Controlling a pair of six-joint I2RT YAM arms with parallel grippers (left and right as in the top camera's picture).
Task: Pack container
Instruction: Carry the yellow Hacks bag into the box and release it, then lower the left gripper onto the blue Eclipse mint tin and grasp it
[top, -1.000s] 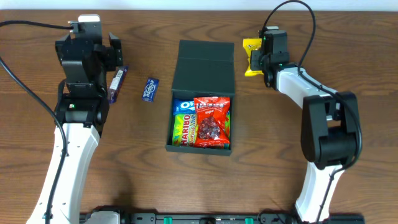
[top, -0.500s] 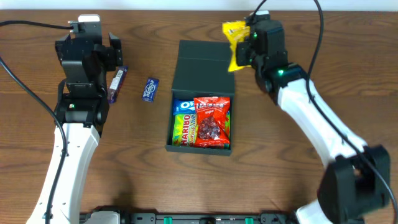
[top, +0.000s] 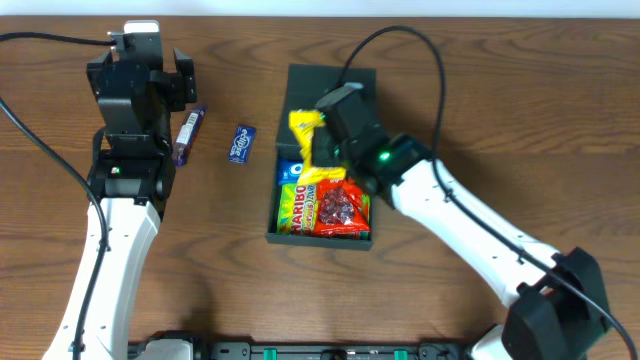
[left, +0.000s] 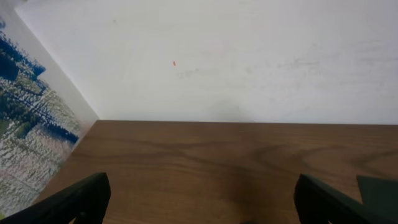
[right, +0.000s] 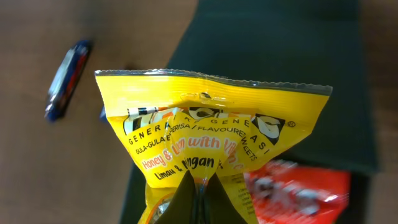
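Note:
The dark green container (top: 280, 232) lies open mid-table with its flap lid (top: 330, 95) folded back. It holds a red snack pack (top: 343, 205), a Haribo pack (top: 294, 208) and a blue Oreo pack (top: 291, 169). My right gripper (top: 318, 150) is shut on a yellow sweets pack (top: 303, 132) and holds it above the container's far left part. The right wrist view shows the yellow pack (right: 208, 134) pinched between the fingers (right: 200, 199), over the open container. My left gripper (top: 170, 80) is open and empty at the far left; its fingertips (left: 199, 202) frame bare table.
A purple bar (top: 189, 133) lies beside the left arm. A small blue packet (top: 241, 143) lies left of the container; it also shows in the right wrist view (right: 67, 79). A white wall (left: 217, 56) stands behind the table.
My right gripper has carried the yellow pack from the far right of the table leftward and toward the front, to above the open container. The left arm has not moved.

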